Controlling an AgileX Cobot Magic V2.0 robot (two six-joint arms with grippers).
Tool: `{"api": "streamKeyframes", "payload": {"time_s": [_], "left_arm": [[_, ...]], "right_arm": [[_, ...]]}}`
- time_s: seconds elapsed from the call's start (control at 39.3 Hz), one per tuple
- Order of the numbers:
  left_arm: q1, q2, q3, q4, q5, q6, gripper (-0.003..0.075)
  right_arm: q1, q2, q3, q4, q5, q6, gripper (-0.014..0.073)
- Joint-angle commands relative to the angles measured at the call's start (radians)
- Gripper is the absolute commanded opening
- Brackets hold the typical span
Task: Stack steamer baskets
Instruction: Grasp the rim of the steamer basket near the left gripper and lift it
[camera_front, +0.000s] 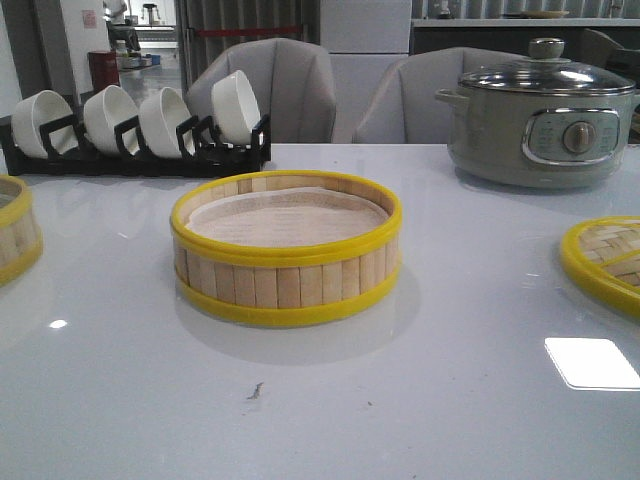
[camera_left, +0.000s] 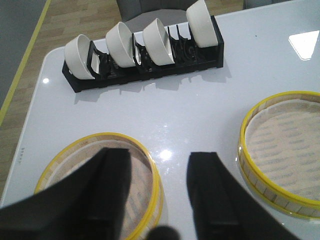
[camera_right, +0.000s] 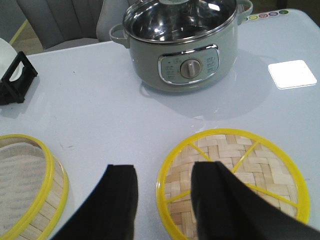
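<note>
2 steamer baskets (camera_front: 286, 255) (camera_front: 15, 238) unlabelled; grey pot (camera_front: 540, 125) panel writing unreadable.

One steamer basket (camera_front: 286, 250) sits mid-table, a second basket (camera_front: 15, 232) at the left edge and a woven lid (camera_front: 607, 260) at the right edge. Far left stands a bowl rack (camera_front: 140, 135), far right a pot (camera_front: 540, 118).

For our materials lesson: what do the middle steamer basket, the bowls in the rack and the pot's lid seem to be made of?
Middle steamer basket: likely bamboo, pale matte upright slats; glossy yellow rims, perhaps plastic.
Bowls: probably glazed ceramic, smooth shiny white.
Pot's lid: see-through, so apparently glass, with a bright metal-looking rim.
</note>
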Motion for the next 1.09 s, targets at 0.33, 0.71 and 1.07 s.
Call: {"api": "streamKeyframes", "payload": {"time_s": [0.33, 0.71, 1.07], "left_arm": [[-0.007, 0.187, 0.059, -0.009, -0.052, -0.058, 0.0473], [0.089, 0.396, 0.053, -0.021, -0.194, -0.072, 0.0473], [0.131, 0.579, 0.053, -0.085, -0.32, -0.072, 0.0473]], "right_arm": [[-0.001, -0.008, -0.038, 0.007, -0.02, -0.017, 0.0392], [-0.001, -0.008, -0.038, 0.007, -0.02, -0.017, 0.0392], [-0.001, -0.008, -0.038, 0.007, -0.017, -0.017, 0.0392]]}}
